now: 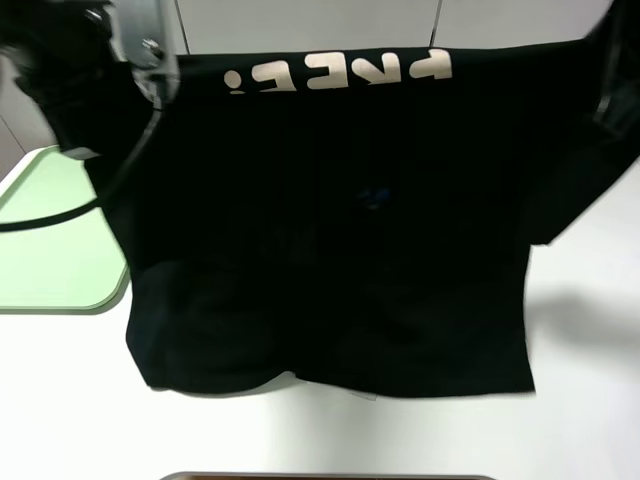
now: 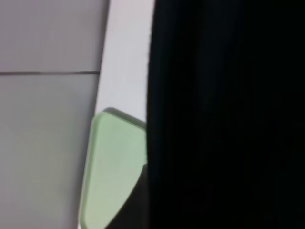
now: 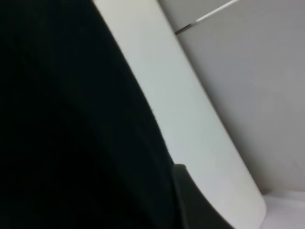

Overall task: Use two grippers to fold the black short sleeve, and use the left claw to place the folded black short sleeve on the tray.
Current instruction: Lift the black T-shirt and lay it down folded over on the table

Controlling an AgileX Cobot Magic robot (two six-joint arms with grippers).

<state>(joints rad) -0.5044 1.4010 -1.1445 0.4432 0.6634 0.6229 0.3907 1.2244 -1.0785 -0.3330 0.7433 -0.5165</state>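
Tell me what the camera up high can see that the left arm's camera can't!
Only the high camera shows the pale upside-down lettering on the black T-shirt, its small blue label, its bottom edge resting on the white table, and a black arm at top left. Both cameras show a grey surface past the table's edge, crossed by a dark line. Both show the T-shirt, the mint-green tray and the table.
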